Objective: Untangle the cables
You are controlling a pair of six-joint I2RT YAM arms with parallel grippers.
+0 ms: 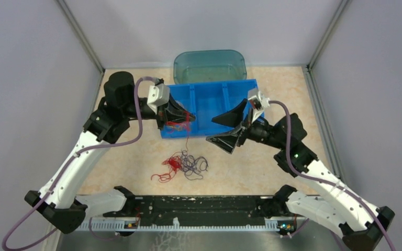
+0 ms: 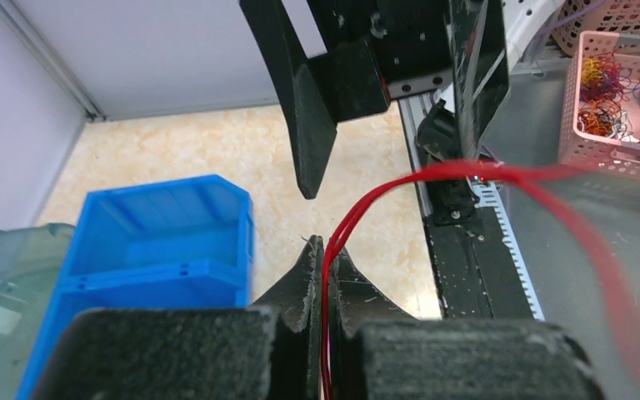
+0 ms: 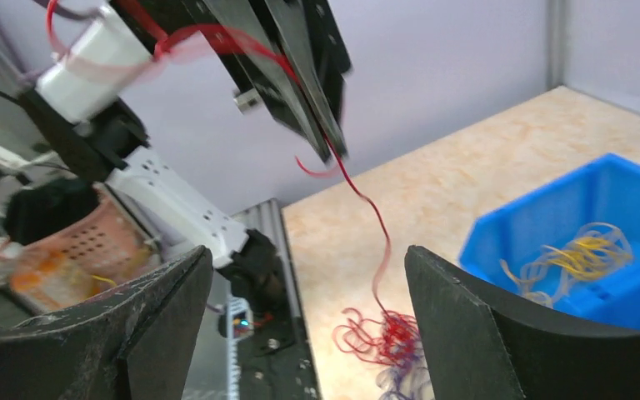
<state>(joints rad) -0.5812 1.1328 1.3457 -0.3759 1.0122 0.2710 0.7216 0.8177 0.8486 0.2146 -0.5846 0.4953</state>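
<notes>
A clump of red and dark purple cables (image 1: 182,165) lies on the table in front of the blue bin (image 1: 209,94); it also shows in the right wrist view (image 3: 393,342). My left gripper (image 1: 187,117) is shut on a red cable (image 2: 358,208) and holds it up at the bin's near left corner. A red strand (image 1: 186,138) hangs from it down to the clump. My right gripper (image 1: 229,130) is open and empty, right of the strand and above the table. Yellow-orange cables (image 3: 579,254) lie inside the bin.
A teal translucent tub (image 1: 210,65) stands behind the blue bin. A pink basket (image 2: 625,92) with coloured cable bundles sits off the table in the left wrist view. A black rail (image 1: 188,209) runs along the near edge. Grey walls enclose the table.
</notes>
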